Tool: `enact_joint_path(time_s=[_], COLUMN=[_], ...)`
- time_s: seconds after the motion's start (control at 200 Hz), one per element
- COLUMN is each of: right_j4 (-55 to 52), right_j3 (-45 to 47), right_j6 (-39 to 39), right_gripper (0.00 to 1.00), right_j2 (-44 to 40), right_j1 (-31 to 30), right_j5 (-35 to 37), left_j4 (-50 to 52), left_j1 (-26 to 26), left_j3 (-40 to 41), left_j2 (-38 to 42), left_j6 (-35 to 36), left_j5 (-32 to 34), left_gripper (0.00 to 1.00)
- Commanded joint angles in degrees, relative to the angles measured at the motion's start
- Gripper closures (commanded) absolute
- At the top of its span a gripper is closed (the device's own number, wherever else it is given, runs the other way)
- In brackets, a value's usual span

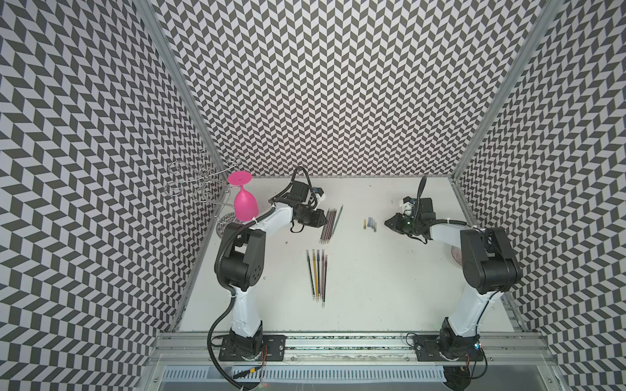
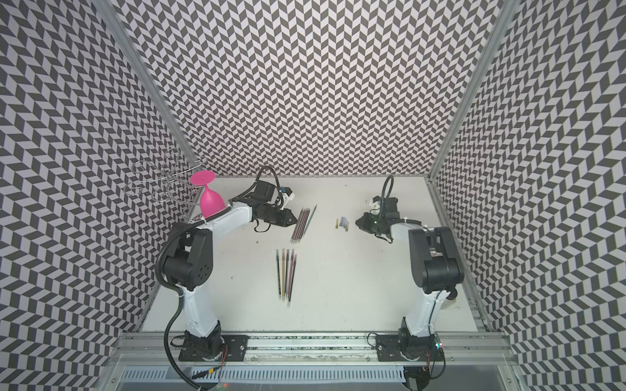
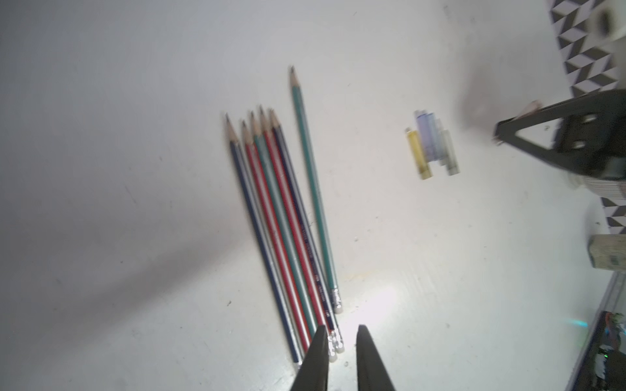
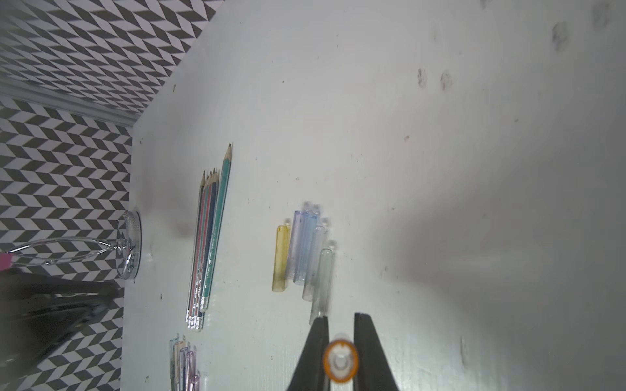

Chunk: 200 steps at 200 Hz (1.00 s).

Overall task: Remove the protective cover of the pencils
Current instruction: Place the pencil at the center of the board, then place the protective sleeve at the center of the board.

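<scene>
On the white table (image 1: 372, 287), in a top view, a row of capped pencils (image 1: 317, 274) lies near, caps on their far ends. Six bare pencils (image 1: 329, 225) lie farther back, just right of the left gripper (image 1: 324, 221). Loose caps (image 1: 370, 224) sit between it and the right gripper (image 1: 387, 223).

From the left wrist, the left gripper (image 3: 342, 328) shows its jaws slightly apart and empty by the bare pencils' (image 3: 281, 220) eraser ends.

From the right wrist, the right gripper (image 4: 341, 320) is clamped on an orange-rimmed cap (image 4: 340, 360), just beside the loose caps (image 4: 305, 254).

That cap likely wants setting down low beside the pile, without knocking it, so the round tubes do not roll. The left arm should then take one capped pencil by its body, well back from the cap, leaving the right a straight pull along its length.
</scene>
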<state>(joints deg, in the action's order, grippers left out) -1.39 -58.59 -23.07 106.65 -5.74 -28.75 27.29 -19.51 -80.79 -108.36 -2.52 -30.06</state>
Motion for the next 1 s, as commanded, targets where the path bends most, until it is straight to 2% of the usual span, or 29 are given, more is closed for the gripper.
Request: enact_joint_path(time_s=[0.0, 0.441, 0.676, 0.846, 0.996], right_j4=[-1.1, -2.8, -3.1, -3.0, -2.6], right_j3=[-1.8, -3.1, -3.2, -3.2, -3.1], right_j6=[2.2, 3.3, 3.5, 3.5, 3.4], right_gripper=[0.95, 0.89, 0.83, 0.74, 0.73], right_j2=[2.0, 4.5, 4.5, 4.6, 4.5], right_j1=[-1.0, -2.2, -2.2, -2.3, -2.4], right_j5=[0.0, -0.5, -0.7, -0.9, -1.4], left_j4=[-5.3, -4.7, -4.6, -4.7, -4.5], left_j1=[-0.5, -0.5, -0.6, -0.6, -0.5], left_j3=[1.6, 1.3, 1.3, 1.4, 1.4], left_j2=[3.3, 3.8, 3.8, 3.9, 3.7], left_j6=[0.7, 1.1, 1.4, 1.4, 1.4], left_j5=[-3.9, -3.4, -3.4, -3.4, -3.4], left_gripper=[0.81, 0.83, 0.83, 0.83, 0.83])
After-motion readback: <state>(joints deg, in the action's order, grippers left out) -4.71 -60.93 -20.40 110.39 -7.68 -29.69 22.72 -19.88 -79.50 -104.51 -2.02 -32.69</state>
